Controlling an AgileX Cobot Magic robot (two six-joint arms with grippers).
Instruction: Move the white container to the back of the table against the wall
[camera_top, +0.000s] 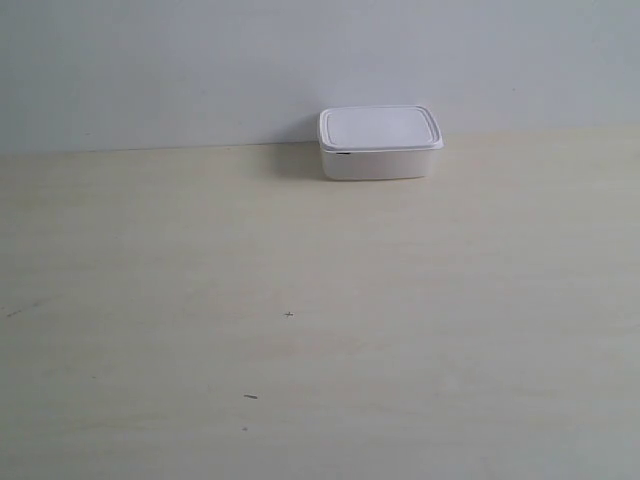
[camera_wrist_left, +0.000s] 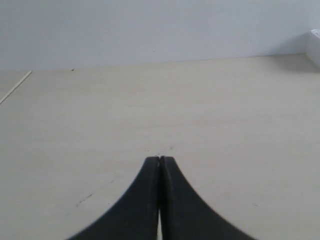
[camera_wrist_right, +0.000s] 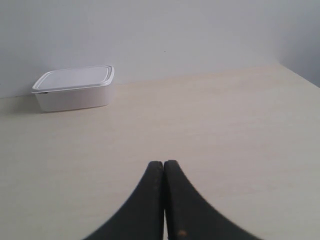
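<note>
Left fingers pressed together, empty | right fingers same | white container lidded, by wall | table: few dark specks

1. The white container is cut off by the edge of the left wrist view, and only one corner shows.
2. The left gripper shows only its dark finger ends; everything behind them lies outside the picture.
3. The right gripper is cropped the same way.
4. In the exterior view the container's far side is hidden by its own body, so contact with the wall cannot be told.
5. The dark specks on the near part of the table are too small to identify.
6. A thin pale line runs out of the left wrist view; what it is cannot be told.
</note>
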